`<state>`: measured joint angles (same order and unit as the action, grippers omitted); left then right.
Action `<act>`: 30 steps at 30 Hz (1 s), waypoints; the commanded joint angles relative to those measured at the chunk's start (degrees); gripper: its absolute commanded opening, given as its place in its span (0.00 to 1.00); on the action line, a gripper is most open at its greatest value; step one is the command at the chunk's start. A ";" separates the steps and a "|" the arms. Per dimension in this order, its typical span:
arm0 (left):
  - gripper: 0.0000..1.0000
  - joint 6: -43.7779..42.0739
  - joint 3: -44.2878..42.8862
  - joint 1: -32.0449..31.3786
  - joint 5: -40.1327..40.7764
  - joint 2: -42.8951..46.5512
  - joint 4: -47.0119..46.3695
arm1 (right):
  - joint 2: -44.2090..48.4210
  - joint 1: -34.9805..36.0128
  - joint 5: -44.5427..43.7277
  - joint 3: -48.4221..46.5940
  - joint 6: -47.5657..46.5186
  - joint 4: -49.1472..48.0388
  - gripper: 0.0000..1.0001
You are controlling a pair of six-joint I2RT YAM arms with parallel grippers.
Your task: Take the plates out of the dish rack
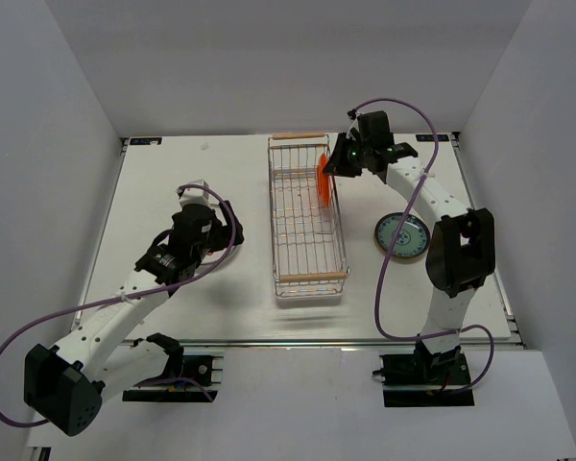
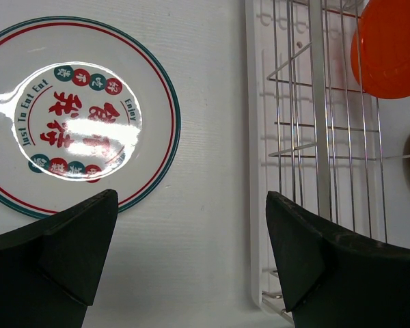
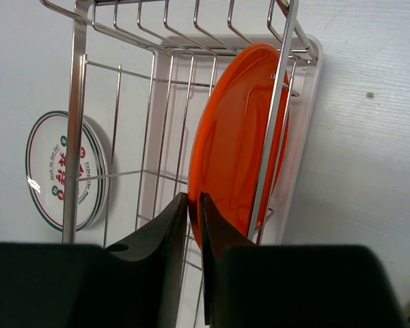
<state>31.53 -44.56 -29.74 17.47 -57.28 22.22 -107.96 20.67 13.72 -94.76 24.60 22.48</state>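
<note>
The silver wire dish rack (image 1: pixel 307 252) stands mid-table with a wooden bar handle at each short end. One orange-red plate (image 1: pixel 324 182) stands on edge in its far part. My right gripper (image 1: pixel 338 165) is shut on that plate's rim. In the right wrist view the fingertips (image 3: pixel 193 205) pinch the orange plate (image 3: pixel 236 130) inside the rack (image 3: pixel 75 137). My left gripper (image 2: pixel 191 253) is open and empty above bare table. It hangs between a white plate with red marks and a green rim (image 2: pixel 82 119) and the rack's side (image 2: pixel 321 137).
A teal patterned plate with a yellow-brown rim (image 1: pixel 400 236) lies flat on the table right of the rack, beside my right arm. The white plate with red marks also shows beyond the rack in the right wrist view (image 3: pixel 65 171). The rack sits on a white tray (image 3: pixel 307 102).
</note>
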 commanded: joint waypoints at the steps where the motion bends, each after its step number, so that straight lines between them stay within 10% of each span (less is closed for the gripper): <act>1: 0.98 0.11 0.35 -0.23 -0.42 0.67 -0.68 | -0.49 -0.01 0.17 -2.54 0.53 -0.51 0.18; 9: 0.98 -0.06 0.43 -0.23 -0.42 1.55 -0.68 | -0.49 -0.19 1.83 -2.89 0.45 -0.60 0.00; 30: 0.98 -0.06 0.43 -0.23 0.81 1.91 -0.60 | 14.88 -0.80 10.64 -6.75 -3.77 1.33 0.00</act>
<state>31.51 -44.49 -29.74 17.54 -56.75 22.22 -98.35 20.47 22.04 -98.61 22.92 24.14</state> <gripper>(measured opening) 0.981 0.078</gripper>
